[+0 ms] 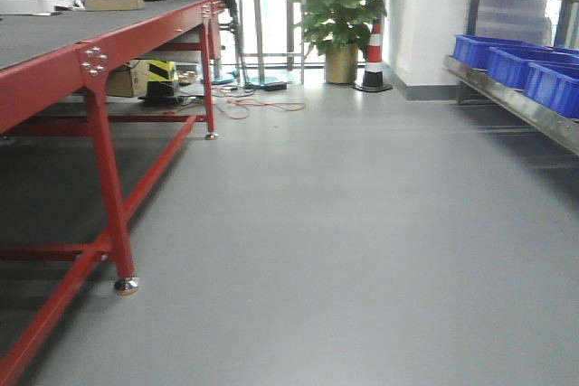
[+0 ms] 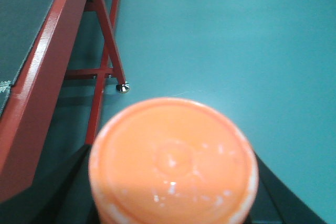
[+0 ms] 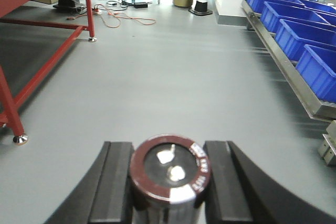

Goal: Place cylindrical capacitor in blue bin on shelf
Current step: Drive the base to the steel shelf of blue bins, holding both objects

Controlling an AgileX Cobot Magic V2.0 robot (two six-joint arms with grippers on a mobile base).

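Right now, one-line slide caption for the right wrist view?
Right tool shut on the cylindrical capacitor above grey floor, blue bins on the shelf ahead at right.

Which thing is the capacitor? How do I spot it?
Find the steel shelf with blue bins on the right. Nearer the camera, the right gripper squeezes the capacitor between two black fingers. It is a stubby maroon can with a shiny top, unlike the big orange round thing in the left gripper.

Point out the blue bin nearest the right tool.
The blue bin cut off at the right wrist view's right edge: it ends the row nearest the right tool; the other bins recede along the shelf.
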